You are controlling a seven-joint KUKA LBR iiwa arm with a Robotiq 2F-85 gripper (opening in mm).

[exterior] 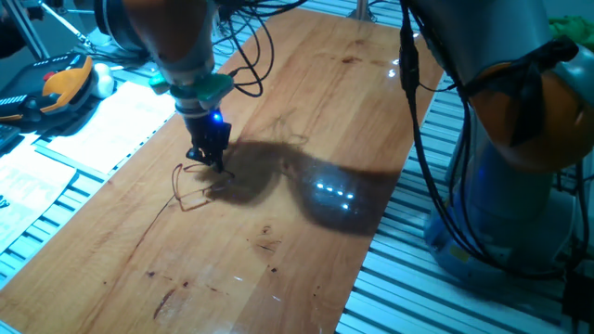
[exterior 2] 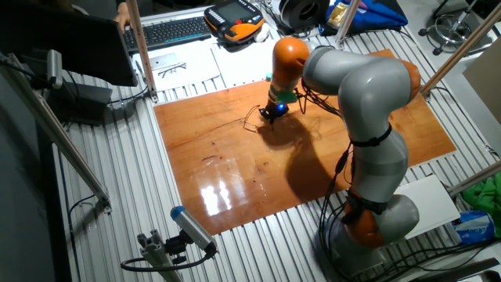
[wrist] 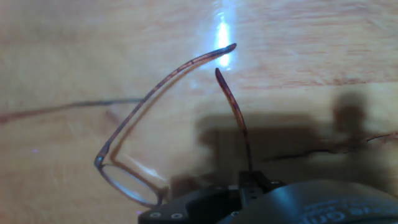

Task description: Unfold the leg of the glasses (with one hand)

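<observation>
The glasses are thin reddish-brown wire spectacles lying on the wooden table. In the hand view one leg runs from the hinge at lower left up to the right. The other leg runs down into my gripper. An oval rim shows at bottom left, and the second rim is hidden by the gripper body. In one fixed view my gripper is down at the table, just right of the glasses. The other fixed view shows the gripper and glasses likewise. The fingers look shut on the leg.
White papers and a yellow-black tool lie beyond the table's left edge. Black cables hang behind the gripper. A keyboard and a pendant sit at the back. The arm's base stands at the table's right side.
</observation>
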